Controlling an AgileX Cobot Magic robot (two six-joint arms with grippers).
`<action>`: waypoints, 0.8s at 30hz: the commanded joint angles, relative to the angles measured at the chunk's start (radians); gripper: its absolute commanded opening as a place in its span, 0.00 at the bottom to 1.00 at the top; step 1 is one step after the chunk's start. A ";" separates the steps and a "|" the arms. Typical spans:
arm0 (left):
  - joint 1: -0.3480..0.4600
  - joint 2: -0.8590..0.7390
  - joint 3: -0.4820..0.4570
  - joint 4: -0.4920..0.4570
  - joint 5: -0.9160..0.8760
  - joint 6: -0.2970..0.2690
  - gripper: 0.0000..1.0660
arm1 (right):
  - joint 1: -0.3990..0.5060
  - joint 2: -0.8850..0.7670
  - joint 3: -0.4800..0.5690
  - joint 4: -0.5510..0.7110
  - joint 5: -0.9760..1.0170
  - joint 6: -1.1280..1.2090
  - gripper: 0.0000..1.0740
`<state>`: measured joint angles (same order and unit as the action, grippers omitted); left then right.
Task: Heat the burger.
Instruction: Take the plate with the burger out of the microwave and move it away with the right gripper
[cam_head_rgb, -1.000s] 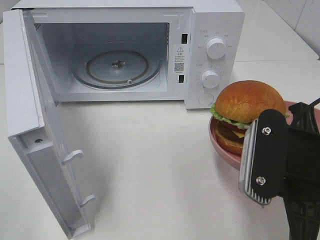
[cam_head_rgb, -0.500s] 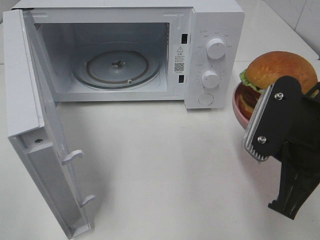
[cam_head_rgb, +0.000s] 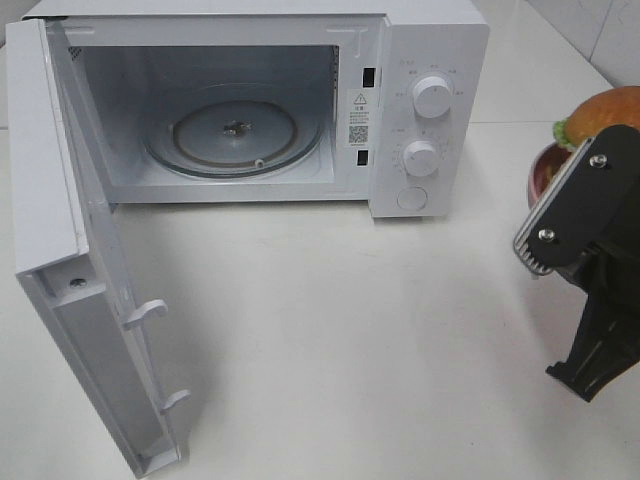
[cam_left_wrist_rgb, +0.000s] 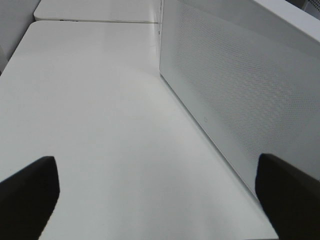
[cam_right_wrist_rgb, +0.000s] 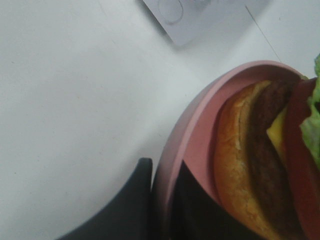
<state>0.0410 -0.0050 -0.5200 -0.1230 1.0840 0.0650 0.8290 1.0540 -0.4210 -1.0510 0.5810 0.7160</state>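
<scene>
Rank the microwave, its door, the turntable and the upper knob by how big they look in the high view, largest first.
1. Microwave
2. Door, swung open toward the camera, so nearness inflates it
3. Turntable
4. Upper knob

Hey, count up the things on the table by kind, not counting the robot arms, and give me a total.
Microwave: 1
Burger: 1
Pink plate: 1
Total: 3
</scene>
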 joint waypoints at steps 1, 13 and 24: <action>-0.001 -0.016 0.000 -0.007 -0.011 -0.007 0.94 | 0.002 -0.009 0.002 -0.067 0.053 0.062 0.00; -0.001 -0.016 0.000 -0.007 -0.011 -0.007 0.94 | -0.001 0.238 0.005 -0.157 0.145 0.402 0.00; -0.001 -0.016 0.000 -0.007 -0.011 -0.007 0.94 | -0.001 0.447 0.005 -0.305 0.146 0.748 0.00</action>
<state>0.0410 -0.0050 -0.5200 -0.1230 1.0840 0.0650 0.8290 1.4960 -0.4150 -1.3000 0.6780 1.4470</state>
